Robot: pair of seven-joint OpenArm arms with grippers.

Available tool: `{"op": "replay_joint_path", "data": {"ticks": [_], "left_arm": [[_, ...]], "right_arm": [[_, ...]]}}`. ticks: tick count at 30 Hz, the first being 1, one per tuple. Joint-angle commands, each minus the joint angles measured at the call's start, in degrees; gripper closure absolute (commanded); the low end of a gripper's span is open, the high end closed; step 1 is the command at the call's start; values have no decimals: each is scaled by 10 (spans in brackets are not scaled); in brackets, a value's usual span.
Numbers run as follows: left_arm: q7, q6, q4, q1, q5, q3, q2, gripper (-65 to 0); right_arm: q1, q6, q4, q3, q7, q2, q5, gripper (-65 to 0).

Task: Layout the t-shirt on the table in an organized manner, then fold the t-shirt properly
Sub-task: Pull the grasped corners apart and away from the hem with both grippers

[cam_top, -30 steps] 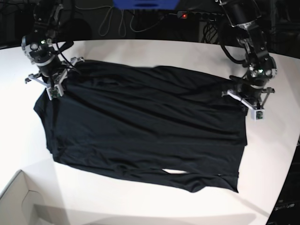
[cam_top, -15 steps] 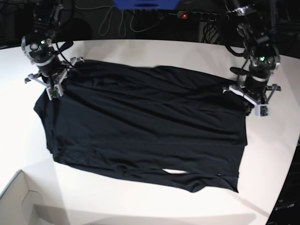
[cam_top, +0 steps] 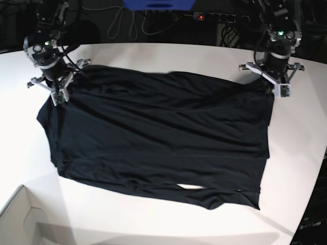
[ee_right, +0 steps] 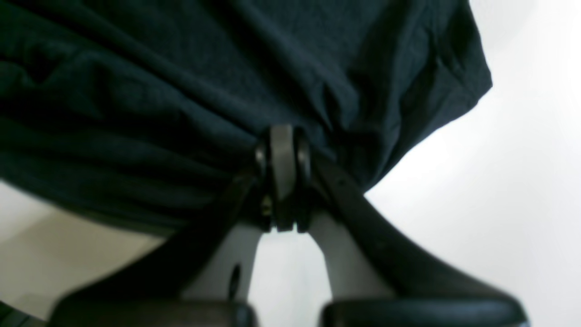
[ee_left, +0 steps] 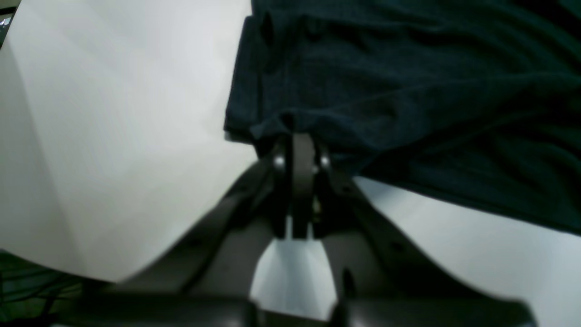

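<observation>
t-shirt [cam_top: 158,135] spread nearly flat on worktop [cam_top: 153,53], far corners pinched in closed left pincer [ee_left: 295,136] and right pincer [ee_right: 281,136], folding not yet begun.

Backdrop: dark area behind work surface, far edge of base view.
Blue panel [cam_top: 158,4] top ctr; power strip [cam_top: 217,17] w/ red lit switch just right of it; loose cables [cam_top: 125,23] hanging/looping in front of black bkgd. Pale cardboard box corner [cam_top: 23,217] btm left. Lighting even, soft shadows near btm edge.
</observation>
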Motion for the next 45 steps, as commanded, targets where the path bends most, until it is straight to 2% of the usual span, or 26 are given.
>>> {"op": "replay_joint_path", "data": {"ticks": [1, 5, 7, 9, 11, 17, 20, 26, 31, 38, 45], "left_arm": [[-11, 2, 12, 5, -3, -7, -2, -1], [-11, 2, 15, 19, -5, -16, -3, -1], [-11, 1, 25, 28, -41, -31, -4, -1], [-10, -22, 32, 30, -92, -60, -5, -1], [-7, -48, 32, 25, -115, -89, -5, -2], [-7, -90, 31, 16, -109, -111, -5, -2], [-7, -102, 24, 10, -111, -133, -5, -2], [-7, -135, -13, -16, -111, -174, -21, -2], [-7, -138, -28, -26, -112, -173, -32, -2], [-7, -138, -28, -37, -112, -173, -32, -2], [-6, -138, -27, -73, -109, -172, -32, -2]], "right_arm": [[-3, 1, 10, 1, 11, 4, 5, 0], [-13, 1, 12, 1, 14, 6, 5, 0], [-14, 1, 10, 1, 14, 6, 5, 0], [-13, 1, 6, 1, 14, 7, 5, 0], [-12, 1, 4, 1, 14, 7, 5, 0], [5, 1, -13, -1, 15, 17, 5, 0], [22, 1, -58, 0, 14, 23, 5, 0], [39, 1, -138, 1, 15, 56, 5, 0], [32, 1, -152, 6, 24, 67, 5, 0], [-2, 1, -117, 66, 42, 65, 5, 0], [-40, 2, -84, 66, 43, 65, 5, 0]]}}
